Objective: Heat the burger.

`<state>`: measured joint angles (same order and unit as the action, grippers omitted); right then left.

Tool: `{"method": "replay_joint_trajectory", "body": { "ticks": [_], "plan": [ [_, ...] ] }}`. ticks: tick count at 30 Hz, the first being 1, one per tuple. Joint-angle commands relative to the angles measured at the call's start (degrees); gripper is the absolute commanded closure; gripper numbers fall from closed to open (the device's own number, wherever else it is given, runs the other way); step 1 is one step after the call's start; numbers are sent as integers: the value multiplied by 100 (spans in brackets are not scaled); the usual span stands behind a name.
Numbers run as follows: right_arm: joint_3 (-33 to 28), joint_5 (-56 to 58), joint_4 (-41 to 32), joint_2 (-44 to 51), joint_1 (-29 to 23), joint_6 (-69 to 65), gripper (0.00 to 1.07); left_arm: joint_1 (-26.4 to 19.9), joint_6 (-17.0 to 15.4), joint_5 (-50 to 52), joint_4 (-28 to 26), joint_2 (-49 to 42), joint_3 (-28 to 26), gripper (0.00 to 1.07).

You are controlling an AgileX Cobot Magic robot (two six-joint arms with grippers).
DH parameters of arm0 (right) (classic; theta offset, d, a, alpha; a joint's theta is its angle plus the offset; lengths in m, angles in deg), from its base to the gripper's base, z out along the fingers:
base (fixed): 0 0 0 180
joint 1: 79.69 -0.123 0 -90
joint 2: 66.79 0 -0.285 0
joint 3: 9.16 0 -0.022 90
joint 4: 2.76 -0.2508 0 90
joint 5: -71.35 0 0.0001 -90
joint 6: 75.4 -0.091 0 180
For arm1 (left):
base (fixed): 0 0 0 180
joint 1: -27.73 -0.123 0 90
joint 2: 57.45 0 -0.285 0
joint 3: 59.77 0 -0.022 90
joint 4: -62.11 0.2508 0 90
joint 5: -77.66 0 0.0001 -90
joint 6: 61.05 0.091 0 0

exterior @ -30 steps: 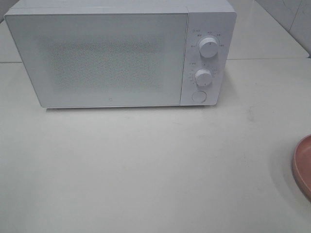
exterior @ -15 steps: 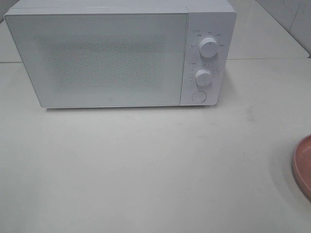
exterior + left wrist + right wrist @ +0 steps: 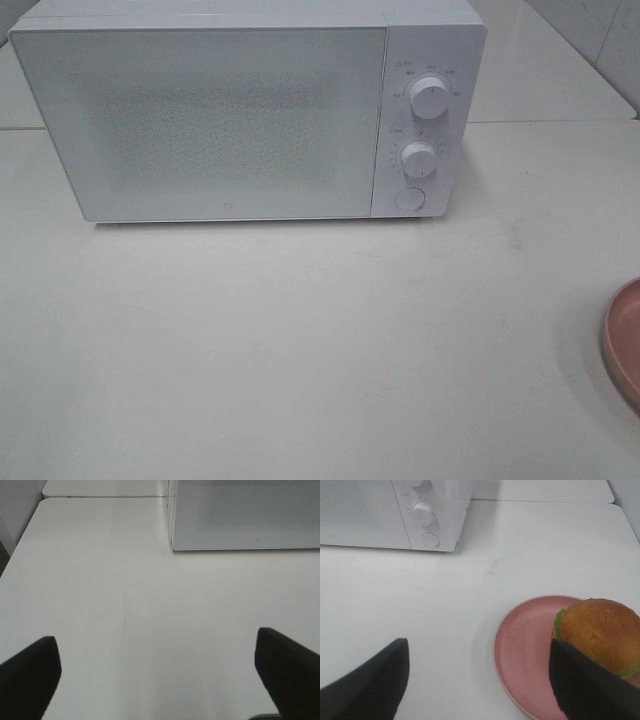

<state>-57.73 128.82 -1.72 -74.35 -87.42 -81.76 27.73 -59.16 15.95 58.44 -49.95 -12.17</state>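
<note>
The white table is spread across the whole workspace, and most of it is left bare in front of the microwave, presumably so that the door can swing and the arms can work. The microwave is set at the far side with its door closed; two dials and a round button are stacked on its right-hand panel, facing the arms. The pink plate is placed at the right of the table, well apart from the microwave, only its rim being caught in the high view. The burger is carried on that plate, toward one side of it, untouched. The right gripper is held wide open and empty above the table near the plate, one finger overlapping the burger in its view. The left gripper is likewise spread wide, nothing being held, over bare table before the microwave's left corner.
</note>
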Motion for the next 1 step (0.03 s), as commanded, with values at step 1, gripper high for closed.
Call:
{"method": "replay_joint_trajectory", "body": {
  "ticks": [1],
  "plan": [
    [-11, -23, 11, 160, 40, 29, 32, 11, -34, 34, 23, -138, 0, 9]
  ]
}}
